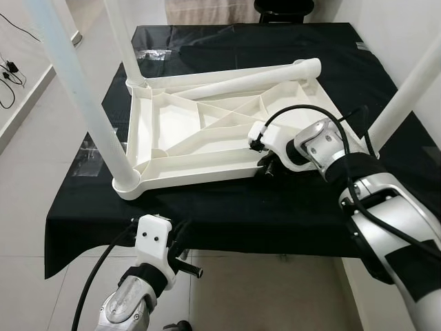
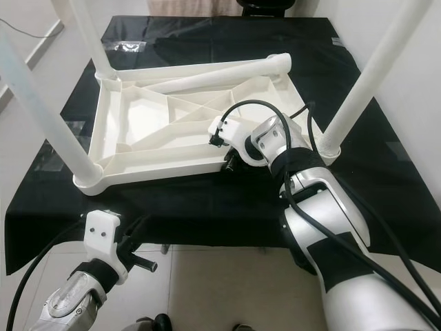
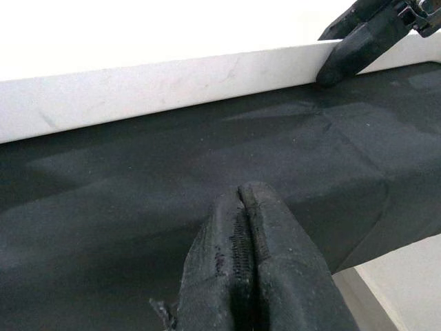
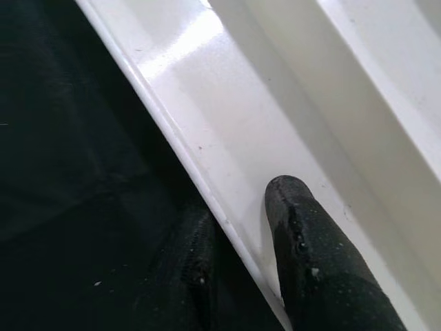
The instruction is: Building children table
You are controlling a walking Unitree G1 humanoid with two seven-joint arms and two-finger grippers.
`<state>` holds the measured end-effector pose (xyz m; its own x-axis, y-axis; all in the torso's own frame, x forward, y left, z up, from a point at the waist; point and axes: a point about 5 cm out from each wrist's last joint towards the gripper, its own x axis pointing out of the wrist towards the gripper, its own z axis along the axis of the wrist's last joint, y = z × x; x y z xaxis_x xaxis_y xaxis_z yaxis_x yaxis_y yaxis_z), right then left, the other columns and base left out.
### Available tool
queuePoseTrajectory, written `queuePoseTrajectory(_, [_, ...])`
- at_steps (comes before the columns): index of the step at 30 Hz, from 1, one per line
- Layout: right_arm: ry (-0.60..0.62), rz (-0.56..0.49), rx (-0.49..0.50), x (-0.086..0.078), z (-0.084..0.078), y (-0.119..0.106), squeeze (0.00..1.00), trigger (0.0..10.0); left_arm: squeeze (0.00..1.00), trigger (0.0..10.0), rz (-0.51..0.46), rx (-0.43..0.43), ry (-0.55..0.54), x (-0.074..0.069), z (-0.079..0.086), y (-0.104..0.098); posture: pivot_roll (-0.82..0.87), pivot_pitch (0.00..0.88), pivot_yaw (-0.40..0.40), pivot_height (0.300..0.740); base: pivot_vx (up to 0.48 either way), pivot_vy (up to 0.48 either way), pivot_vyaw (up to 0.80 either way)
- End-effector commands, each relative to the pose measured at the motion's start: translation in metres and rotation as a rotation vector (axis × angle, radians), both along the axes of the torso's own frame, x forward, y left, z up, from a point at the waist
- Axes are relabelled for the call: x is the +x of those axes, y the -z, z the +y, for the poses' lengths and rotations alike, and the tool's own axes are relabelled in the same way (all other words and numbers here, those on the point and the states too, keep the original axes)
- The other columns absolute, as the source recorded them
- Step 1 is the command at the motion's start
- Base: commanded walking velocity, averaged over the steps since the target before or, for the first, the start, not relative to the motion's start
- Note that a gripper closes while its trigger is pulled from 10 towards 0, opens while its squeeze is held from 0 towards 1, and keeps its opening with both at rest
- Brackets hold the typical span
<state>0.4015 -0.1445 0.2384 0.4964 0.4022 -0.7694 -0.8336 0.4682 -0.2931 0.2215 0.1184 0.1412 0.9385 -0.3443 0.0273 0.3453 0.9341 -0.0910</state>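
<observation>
Upside down on a black cloth-covered table [image 1: 227, 207] lies the white plastic children's tabletop [image 1: 207, 127], its ribbed underside facing up. Three white round plastic legs stand upright from its corners: one at the near left corner [image 1: 103, 131], one at the far left corner [image 1: 124, 41], and one at the right [image 2: 358, 96]. A fourth white tube [image 1: 248, 77] lies flat along the far edge of the tabletop (its end reaching the far right corner).

The right gripper [image 1: 267, 164] is at the near edge of the tabletop, toward its right end. In the right wrist view one black finger [image 4: 310, 255] rests on the inner white wall of the rim [image 4: 227, 138] while the other finger [image 4: 196, 269] sits outside over the black cloth, so the slightly parted fingers straddle the thin rim of the tabletop.

The left gripper [image 1: 180, 258] hangs low at the front edge of the table, apart from the tabletop. In the left wrist view its two black fingers [image 3: 258, 269] are pressed together with nothing between them, pointing over the cloth toward the tabletop's near white edge [image 3: 158, 86].
</observation>
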Motion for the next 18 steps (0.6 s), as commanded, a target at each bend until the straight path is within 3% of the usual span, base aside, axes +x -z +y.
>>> queuePoseTrajectory(1, [0.049,0.045,0.063,-0.001,-0.001,0.01,0.0,0.0,0.0,10.0,0.032,-0.006,0.001,-0.002,-0.001,0.005,-0.01,0.252,-0.018,0.74,0.0,0.0,0.0])
queuePoseTrajectory(4, [0.019,0.143,0.198,-0.006,0.014,0.008,0.0,0.0,0.0,10.0,0.033,-0.005,0.0,-0.002,-0.001,0.005,-0.01,0.251,-0.02,0.74,0.0,0.0,0.0])
queuePoseTrajectory(7, [0.009,0.168,0.235,-0.007,0.019,0.007,0.0,0.0,0.0,10.0,0.033,-0.005,0.0,-0.002,-0.001,0.005,-0.01,0.251,-0.02,0.74,0.0,0.0,0.0])
queuePoseTrajectory(8, [0.004,0.184,0.302,-0.008,0.029,0.005,0.0,0.0,0.0,10.0,0.033,-0.005,-0.001,-0.002,0.0,0.005,-0.01,0.25,-0.019,0.74,0.0,0.0,0.0])
queuePoseTrajectory(9, [0.004,0.184,0.302,-0.008,0.029,0.005,0.0,0.0,0.0,10.0,0.033,-0.005,-0.001,-0.002,0.0,0.005,-0.01,0.25,-0.019,0.74,0.0,0.0,0.0])
queuePoseTrajectory(10, [0.017,0.187,0.381,-0.008,0.041,0.002,0.0,0.0,0.0,10.0,0.033,-0.004,-0.003,-0.002,0.0,0.005,-0.01,0.25,-0.019,0.74,0.0,0.0,0.0])
queuePoseTrajectory(11, [0.017,0.187,0.381,-0.008,0.041,0.002,0.0,0.0,0.0,10.0,0.033,-0.004,-0.003,-0.002,0.0,0.005,-0.01,0.25,-0.019,0.74,0.0,0.0,0.0])
queuePoseTrajectory(14, [0.102,0.099,0.576,-0.005,0.076,-0.008,0.0,0.0,0.0,10.0,0.032,-0.001,-0.006,-0.001,0.001,0.005,-0.01,0.246,-0.01,0.74,0.0,0.0,0.0])
queuePoseTrajectory(16, [0.127,0.068,0.614,-0.004,0.084,-0.011,0.0,0.0,0.0,10.0,0.032,-0.001,-0.006,-0.001,0.001,0.005,-0.01,0.246,-0.01,0.74,0.0,0.0,0.0])
queuePoseTrajectory(18, [0.188,0.002,0.748,-0.004,0.114,-0.019,0.0,0.0,0.0,10.0,0.031,0.002,-0.004,0.001,0.002,0.005,-0.02,0.242,-0.009,0.74,0.0,0.0,0.0])
